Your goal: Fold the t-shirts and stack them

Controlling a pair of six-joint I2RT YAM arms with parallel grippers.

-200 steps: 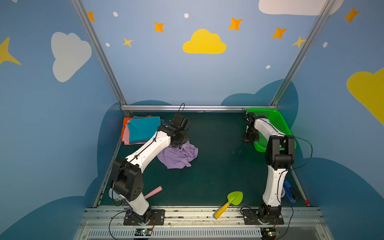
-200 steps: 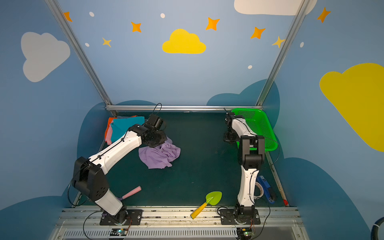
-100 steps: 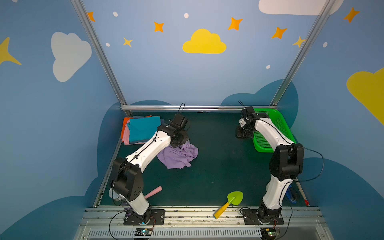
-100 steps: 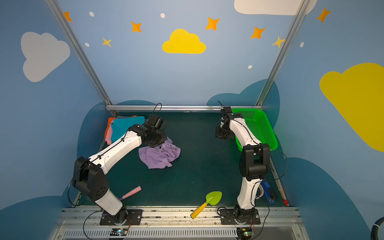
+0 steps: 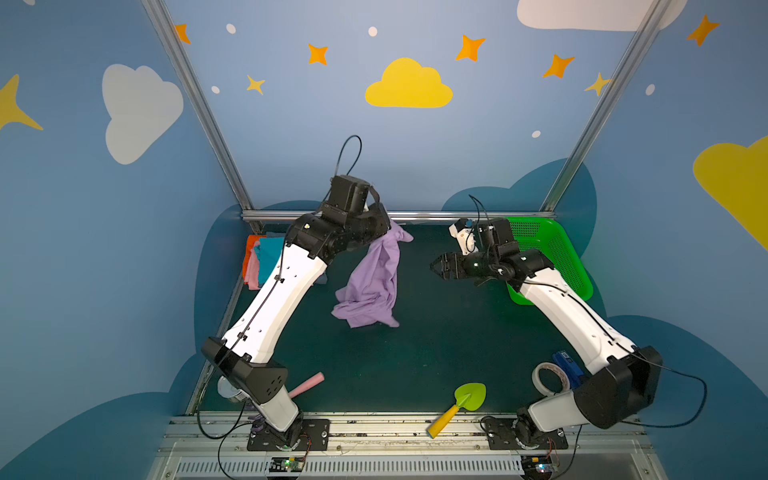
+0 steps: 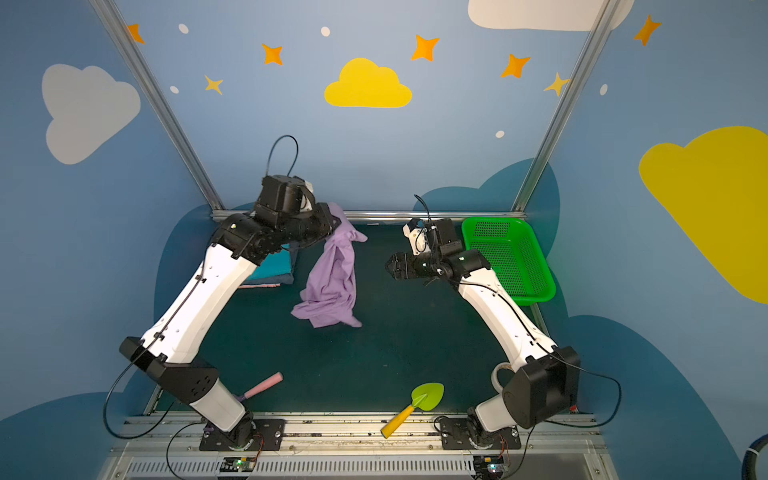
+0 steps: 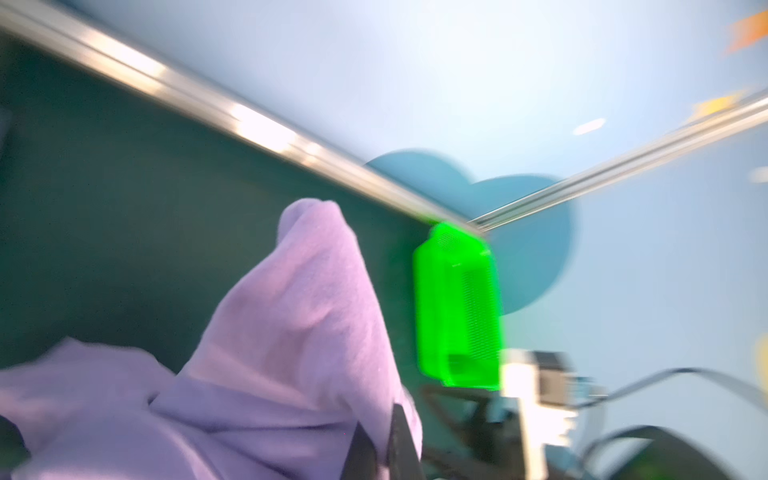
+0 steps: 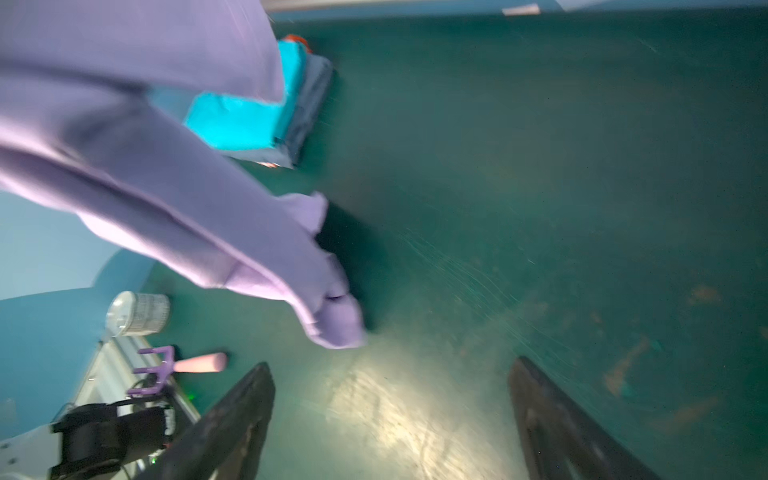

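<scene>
Left gripper (image 5: pixel 387 232) clenched on the top edge of the lavender shirt (image 5: pixel 374 282), held high near the back rail. The shirt hangs from it in a long, crumpled drape. Its lower folds are at or just above the tabletop (image 5: pixel 436 353), near the centre; whether they touch cannot be told. Both top views show this grasp (image 6: pixel 335 226). In the left wrist view the cloth (image 7: pixel 299 311) bulges over the closed fingers (image 7: pixel 401 440).

Right gripper (image 5: pixel 434 266) released and empty, level above the tabletop, pointing toward the shirt but apart from it. In the right wrist view its jaws stand wide (image 8: pixel 390 365), and the shirt's hanging end (image 8: pixel 166 187) lies beyond them.

Folded stack (image 5: pixel 262 262) of teal, grey-blue, pink and orange shirts at the back left corner, partly hidden by the left arm; its teal top shows in the right wrist view (image 8: pixel 241 120).

Green basket (image 5: pixel 557 249) at the back right, behind the right arm. Trowel (image 5: pixel 465 401), pink-handled tool (image 5: pixel 307 384) and tape roll (image 5: pixel 548 378) lie along the front edge.
</scene>
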